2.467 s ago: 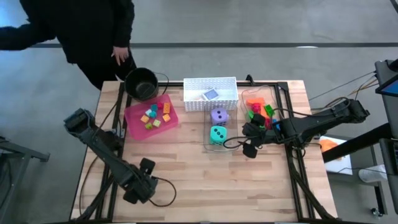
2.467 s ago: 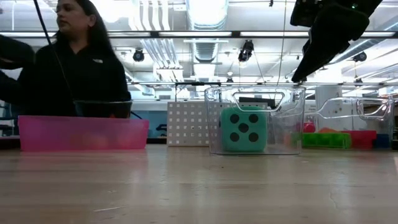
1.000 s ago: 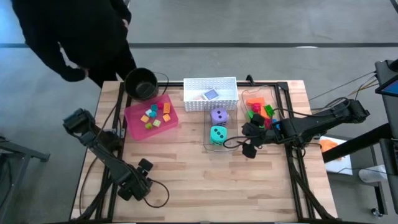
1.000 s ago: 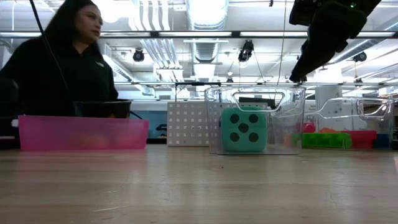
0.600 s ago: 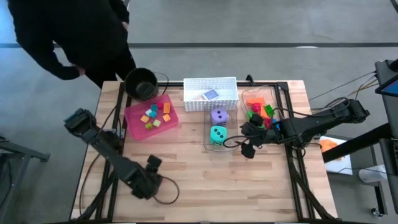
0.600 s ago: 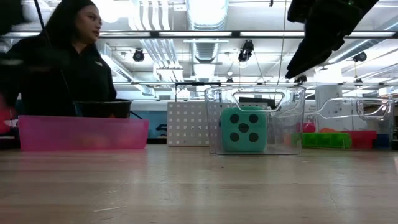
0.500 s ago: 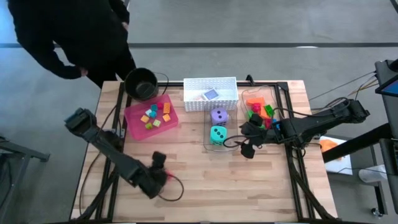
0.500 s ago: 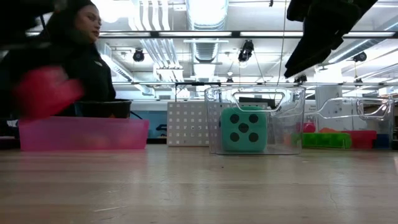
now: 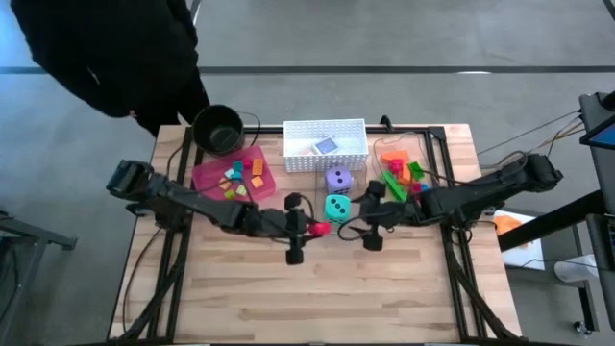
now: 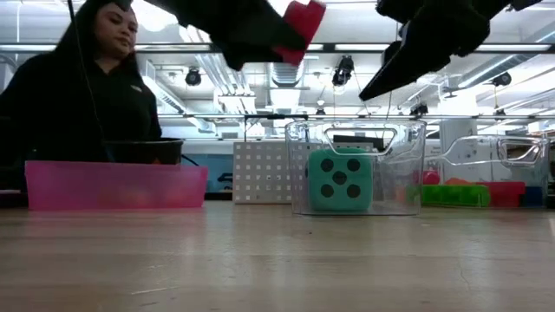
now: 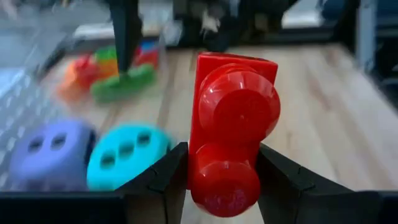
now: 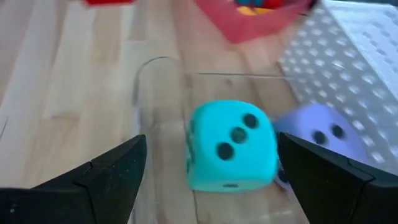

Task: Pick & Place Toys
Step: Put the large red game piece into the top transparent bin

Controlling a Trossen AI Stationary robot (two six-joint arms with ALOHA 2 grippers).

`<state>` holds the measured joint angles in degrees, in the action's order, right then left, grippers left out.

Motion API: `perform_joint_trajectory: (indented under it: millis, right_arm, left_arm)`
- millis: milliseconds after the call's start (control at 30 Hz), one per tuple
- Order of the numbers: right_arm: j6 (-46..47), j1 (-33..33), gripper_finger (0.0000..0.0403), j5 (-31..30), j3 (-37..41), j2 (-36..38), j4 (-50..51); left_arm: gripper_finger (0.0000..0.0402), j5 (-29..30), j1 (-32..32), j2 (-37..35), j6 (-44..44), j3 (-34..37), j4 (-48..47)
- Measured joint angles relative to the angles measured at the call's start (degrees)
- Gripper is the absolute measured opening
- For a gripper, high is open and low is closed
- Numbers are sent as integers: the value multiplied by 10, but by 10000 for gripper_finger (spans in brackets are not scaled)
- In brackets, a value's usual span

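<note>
Toys: two dice sit in a clear bin (image 9: 323,204) mid-desk, the purple die (image 9: 338,179) on the far side and the teal die (image 9: 336,206) nearer. A pile of bricks (image 9: 401,169), orange, green and red, lies in a second clear bin (image 9: 423,144) to the right; I cannot count them. About seven small bricks (image 9: 238,179) lie in the pink tray (image 9: 206,175), and one card (image 9: 326,146) lies in the white basket (image 9: 325,130). One black pot (image 9: 219,128) stands at the desk's (image 9: 336,288) far left corner, with a person (image 9: 106,53) behind it.

One red brick (image 11: 231,130) is clamped between the left gripper's (image 9: 309,229) fingers (image 11: 160,177), held in the air just left of the dice bin. The right gripper (image 9: 371,213) hangs above the desk just right of that bin, fingers (image 12: 99,180) wide apart and holding nothing.

A second ago the left gripper was low at the desk's near left edge; it has swung across to the middle with the brick. The right gripper has shifted slightly leftward, toward the dice bin.
</note>
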<state>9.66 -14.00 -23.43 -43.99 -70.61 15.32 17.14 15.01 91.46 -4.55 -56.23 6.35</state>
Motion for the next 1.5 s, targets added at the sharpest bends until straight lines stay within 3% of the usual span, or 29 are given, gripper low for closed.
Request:
perform_joint_trajectory:
  millis: [133,567,1033,1300,1500]
  right_arm:
    - [-48,0,360,28,0,-32,-14]
    - [-77,0,360,21,-28,-103,-44]
    - [-83,-1,359,8,-83,-102,-43]
    - [-154,-1,358,8,-85,-103,-127]
    - [-159,-1,358,9,-85,-103,-140]
  left_arm:
    - [156,-20,-34,0,36,11,55]
    - [156,-19,-48,19,66,13,29]
    - [156,-7,-53,18,65,13,42]
    - [156,-7,-54,18,62,13,46]
    - [156,-7,-54,18,61,13,46]
